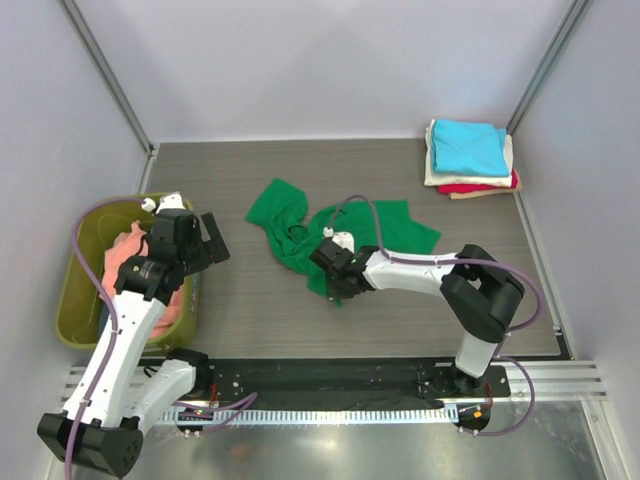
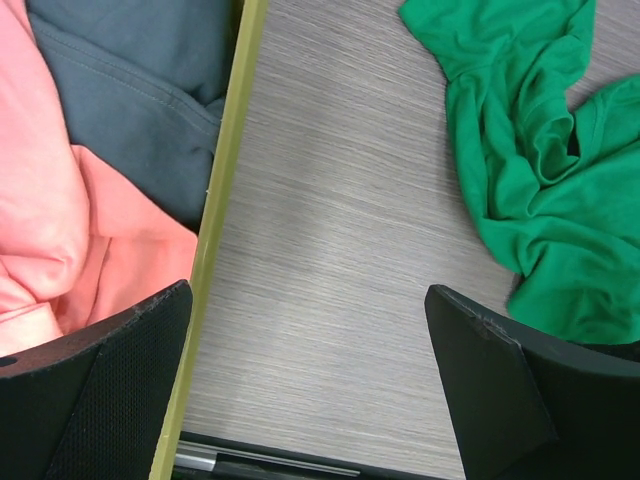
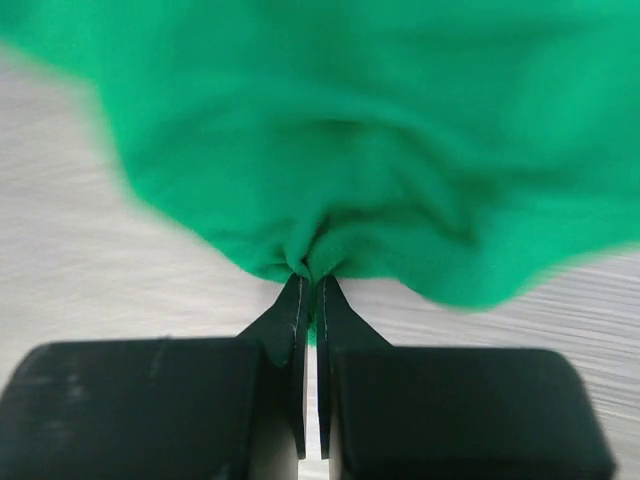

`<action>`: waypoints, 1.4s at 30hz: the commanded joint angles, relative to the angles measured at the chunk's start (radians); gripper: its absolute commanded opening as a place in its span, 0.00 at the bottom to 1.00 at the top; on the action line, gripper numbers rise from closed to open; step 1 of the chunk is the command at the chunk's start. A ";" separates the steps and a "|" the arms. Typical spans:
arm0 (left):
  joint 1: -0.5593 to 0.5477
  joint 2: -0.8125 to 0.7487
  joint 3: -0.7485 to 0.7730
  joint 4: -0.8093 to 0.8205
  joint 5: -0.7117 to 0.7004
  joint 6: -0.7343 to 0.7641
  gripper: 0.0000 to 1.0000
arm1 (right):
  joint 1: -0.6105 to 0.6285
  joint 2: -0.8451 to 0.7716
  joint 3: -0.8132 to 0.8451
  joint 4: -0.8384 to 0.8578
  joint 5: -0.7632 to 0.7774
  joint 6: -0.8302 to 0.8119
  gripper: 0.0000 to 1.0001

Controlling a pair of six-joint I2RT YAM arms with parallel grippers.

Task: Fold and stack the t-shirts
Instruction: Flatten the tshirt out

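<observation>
The green shirt (image 3: 350, 130) is thin, limp cloth: light, not fragile, likely to sag, bunch and trail from any single hold, and clingy enough on the table (image 1: 250, 310) to drag rather than slide freely. For a clean fold it probably wants taking at two matched points, a hem corner or shoulder seam in each pincer, not at a random wrinkle. The right pincer (image 3: 308, 280) is pressed together on a small pucker at the shirt's near edge, the cloth gathered to a point right at its fingertips; which part of the garment this is, hem or sleeve, cannot be told. From there the shirt spreads ahead of that pincer and to both sides, crumpled and twisted, one sleeve or corner thrown well out beyond it. The left pincer (image 2: 308, 295) is spread wide and grips nothing; it hangs over the rim of the tub (image 2: 225, 200), with the green shirt ahead and to its right, near but apart. On its left, inside the tub, lie a salmon shirt (image 2: 60, 230) and a dark shirt (image 2: 130, 90), both loose. The folded stack (image 1: 470, 160) sits well apart from the right pincer, far beyond it and to its right.
</observation>
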State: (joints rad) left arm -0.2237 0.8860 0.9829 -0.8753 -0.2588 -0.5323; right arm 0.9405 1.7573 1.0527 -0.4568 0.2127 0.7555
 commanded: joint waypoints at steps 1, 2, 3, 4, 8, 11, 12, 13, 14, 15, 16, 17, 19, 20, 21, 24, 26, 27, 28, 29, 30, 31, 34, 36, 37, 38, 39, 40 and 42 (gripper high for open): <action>0.014 -0.004 -0.006 0.032 0.039 0.029 1.00 | -0.112 -0.130 -0.031 -0.253 0.238 -0.105 0.01; 0.015 -0.001 -0.006 0.033 0.043 0.029 1.00 | -0.167 -0.201 -0.058 -0.297 0.243 -0.116 0.01; 0.015 -0.002 -0.007 0.035 0.049 0.028 1.00 | -0.275 -0.293 -0.074 -0.319 0.244 -0.128 0.01; 0.017 -0.002 -0.004 0.036 0.053 0.022 1.00 | -0.345 -0.452 -0.088 -0.336 0.249 -0.151 0.01; 0.018 0.004 -0.006 0.053 0.113 -0.020 0.99 | -0.564 -0.787 -0.158 -0.368 0.379 -0.192 0.01; 0.018 0.040 -0.013 0.078 0.188 -0.055 0.97 | -0.620 -0.864 -0.201 -0.347 0.364 -0.182 0.01; 0.018 0.057 -0.013 0.084 0.202 -0.067 0.94 | -0.621 -0.852 -0.203 -0.345 0.344 -0.176 0.01; 0.009 0.085 -0.019 0.090 0.235 -0.093 0.91 | -0.621 -0.819 -0.203 -0.347 0.326 -0.168 0.01; 0.000 0.100 -0.026 0.099 0.246 -0.094 0.91 | -0.623 -0.797 -0.203 -0.342 0.308 -0.160 0.01; -0.014 0.113 -0.032 0.126 0.253 -0.119 0.89 | -0.625 -0.783 -0.206 -0.336 0.256 -0.156 0.01; -0.034 0.125 -0.039 0.142 0.253 -0.135 0.89 | -0.623 -0.770 -0.209 -0.326 0.234 -0.153 0.01; -0.081 0.149 -0.047 0.154 0.251 -0.147 0.89 | -0.623 -0.759 -0.221 -0.309 0.214 -0.148 0.01; -0.143 0.178 -0.067 0.191 0.242 -0.190 0.89 | -0.623 -0.749 -0.237 -0.286 0.167 -0.139 0.01; -0.208 0.201 -0.075 0.205 0.243 -0.202 0.88 | -0.623 -0.754 -0.250 -0.267 0.157 -0.134 0.01; -0.241 0.214 -0.090 0.228 0.242 -0.216 0.88 | -0.625 -0.759 -0.258 -0.261 0.148 -0.133 0.01; -0.362 0.244 -0.104 0.242 0.248 -0.253 0.86 | -0.625 -0.768 -0.270 -0.250 0.148 -0.133 0.01; -0.426 0.243 -0.134 0.242 0.254 -0.262 0.85 | -0.628 -0.772 -0.270 -0.247 0.143 -0.139 0.01; -0.442 0.237 -0.150 0.240 0.295 -0.262 0.85 | -0.628 -0.774 -0.270 -0.247 0.140 -0.139 0.01; -0.453 0.237 -0.183 0.236 0.314 -0.262 0.85 | -0.629 -0.772 -0.270 -0.246 0.139 -0.140 0.01; -0.468 0.234 -0.203 0.234 0.343 -0.262 0.85 | -0.629 -0.772 -0.272 -0.243 0.134 -0.140 0.01; -0.477 0.234 -0.220 0.233 0.390 -0.261 0.85 | -0.632 -0.771 -0.272 -0.241 0.132 -0.142 0.01; -0.492 0.238 -0.260 0.237 0.417 -0.250 0.86 | -0.631 -0.769 -0.275 -0.235 0.129 -0.145 0.01; -0.538 0.281 -0.305 0.257 0.457 -0.245 0.87 | -0.634 -0.765 -0.276 -0.226 0.123 -0.148 0.01; -0.575 0.320 -0.317 0.298 0.487 -0.258 0.86 | -0.637 -0.763 -0.278 -0.221 0.122 -0.148 0.01; -0.600 0.362 -0.314 0.302 0.484 -0.261 0.86 | -0.638 -0.763 -0.278 -0.220 0.122 -0.148 0.01; -0.609 0.379 -0.310 0.309 0.478 -0.264 0.85 | -0.641 -0.772 -0.280 -0.220 0.123 -0.148 0.01; -0.618 0.398 -0.306 0.314 0.475 -0.264 0.84 | -0.641 -0.779 -0.281 -0.218 0.126 -0.148 0.01; -0.635 0.427 -0.303 0.329 0.480 -0.265 0.81 | -0.641 -0.791 -0.283 -0.218 0.128 -0.147 0.01; -0.657 0.456 -0.297 0.343 0.489 -0.271 0.79 | -0.644 -0.802 -0.287 -0.220 0.132 -0.148 0.01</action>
State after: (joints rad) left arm -0.8509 1.3106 0.6640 -0.6003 0.1867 -0.7868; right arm 0.3031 0.9939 0.7677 -0.7105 0.3370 0.6071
